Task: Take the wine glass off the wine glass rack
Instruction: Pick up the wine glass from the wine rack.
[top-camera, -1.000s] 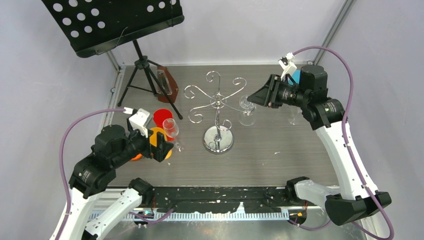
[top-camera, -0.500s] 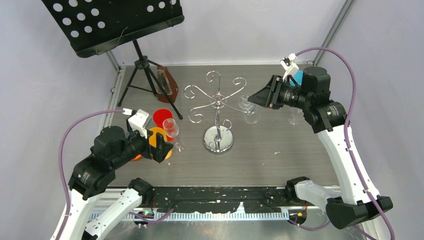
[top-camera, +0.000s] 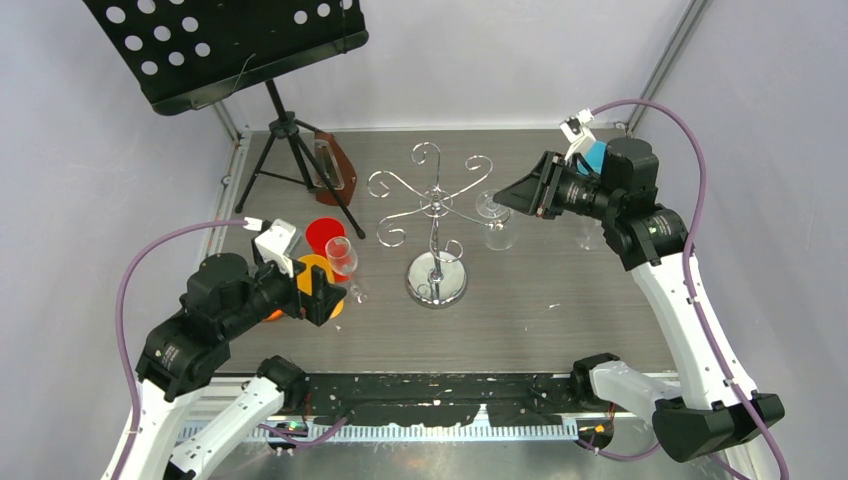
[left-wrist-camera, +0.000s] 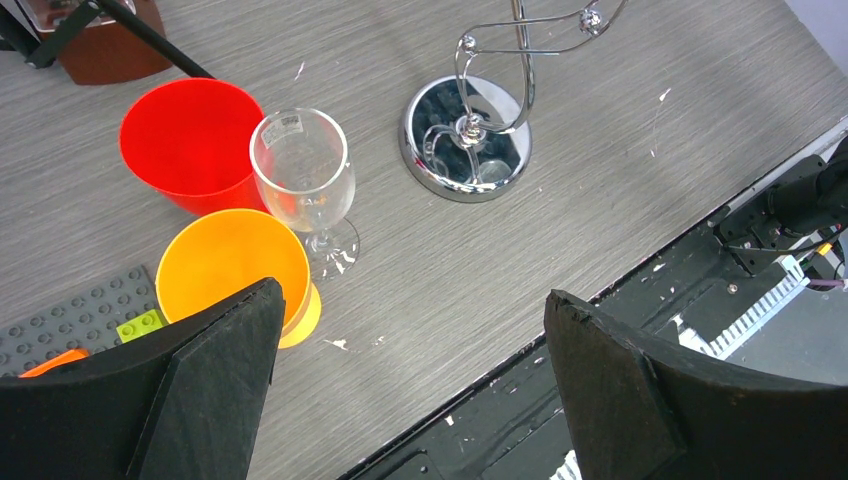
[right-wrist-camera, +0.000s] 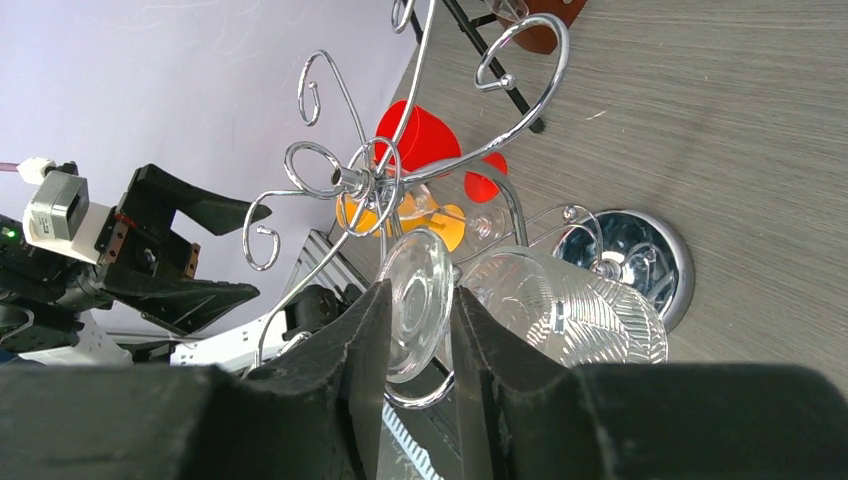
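One wine glass between right end effector's fingers, not yet clamped, left end effector released

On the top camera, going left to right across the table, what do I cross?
red plastic cup → shiny chrome wire wine glass rack → clear wine glass hanging at the rack's right arm

Overhead view, close wrist views — rack shared
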